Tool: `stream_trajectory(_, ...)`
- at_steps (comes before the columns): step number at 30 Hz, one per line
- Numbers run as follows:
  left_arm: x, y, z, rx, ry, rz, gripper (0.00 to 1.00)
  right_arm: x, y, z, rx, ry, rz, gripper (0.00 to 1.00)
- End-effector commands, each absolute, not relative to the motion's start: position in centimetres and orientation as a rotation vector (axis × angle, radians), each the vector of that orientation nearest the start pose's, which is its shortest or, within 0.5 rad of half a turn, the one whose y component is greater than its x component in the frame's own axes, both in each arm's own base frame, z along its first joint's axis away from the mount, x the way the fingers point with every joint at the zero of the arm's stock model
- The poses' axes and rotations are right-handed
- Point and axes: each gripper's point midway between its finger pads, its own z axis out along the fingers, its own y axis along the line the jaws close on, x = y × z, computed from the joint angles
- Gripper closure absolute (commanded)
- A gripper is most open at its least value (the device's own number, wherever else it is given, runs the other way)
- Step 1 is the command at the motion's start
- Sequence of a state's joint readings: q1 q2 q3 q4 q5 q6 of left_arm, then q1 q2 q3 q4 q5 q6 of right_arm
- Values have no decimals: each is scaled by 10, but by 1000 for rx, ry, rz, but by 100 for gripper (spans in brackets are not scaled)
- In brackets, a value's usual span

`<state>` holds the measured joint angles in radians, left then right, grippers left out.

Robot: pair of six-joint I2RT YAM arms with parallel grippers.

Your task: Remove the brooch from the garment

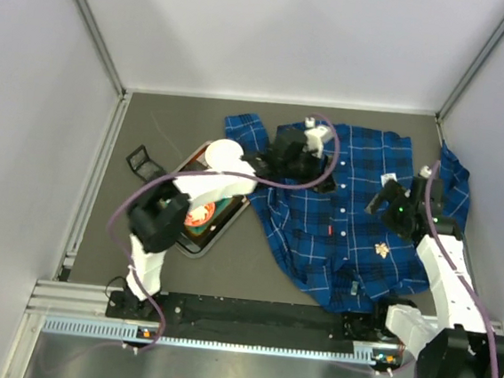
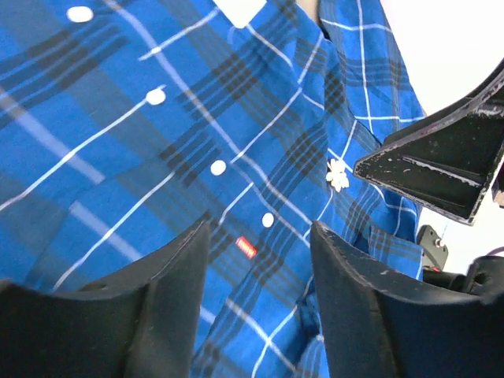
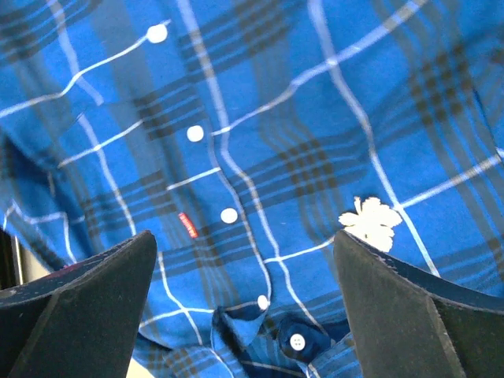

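Pinned to the garment [image 1: 361,164], the brooch [image 1: 381,249] is seen at six o'clock from the right gripper [image 1: 387,198]. The left gripper [image 1: 312,164] is held between ten and eleven o'clock of the pin. Both claws are spread, nothing pinched.

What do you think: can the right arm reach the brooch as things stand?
Likely yes: the right gripper hovers open over the garment, with the brooch uncovered just beside it, nothing between.
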<state>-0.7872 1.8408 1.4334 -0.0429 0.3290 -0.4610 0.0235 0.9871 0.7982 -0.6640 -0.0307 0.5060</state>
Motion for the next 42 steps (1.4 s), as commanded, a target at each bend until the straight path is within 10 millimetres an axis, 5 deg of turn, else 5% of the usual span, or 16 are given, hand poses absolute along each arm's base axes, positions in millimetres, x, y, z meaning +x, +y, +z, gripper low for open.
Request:
stream_trajectory(1, 314, -502, 177, 746, 2026, -1196, 45, 266, 17, 130, 754, 2288, 383, 11)
stream_trajectory(2, 310, -518, 183, 769, 1988, -1224, 45, 261, 13, 121, 801, 2294, 381, 12)
stream_trajectory(3, 310, -528, 162, 782, 2019, -1223, 47, 259, 5, 119, 844, 2276, 365, 17)
stream_trajectory(8, 291, -585, 140, 865, 2011, -1356, 59, 232, -32, 97, 1091, 2181, 259, 29)
stream_trajectory(12, 272, -617, 126, 922, 2001, -1419, 65, 214, -56, 80, 1255, 2124, 191, 68)
stream_trajectory(23, 245, -638, 79, 977, 2042, -1488, 72, 210, -71, 72, 1343, 2119, 113, 63)
stream_trajectory(29, 220, -647, 76, 1043, 2014, -1500, 72, 213, -67, 63, 1332, 2142, 145, 62)
stream_trajectory(37, 231, -644, 49, 1004, 2074, -1381, 69, 219, -48, 51, 1280, 2231, 279, 64)
stream_trajectory(42, 234, -645, 43, 1007, 2083, -1357, 69, 215, -54, 49, 1301, 2192, 227, 64)
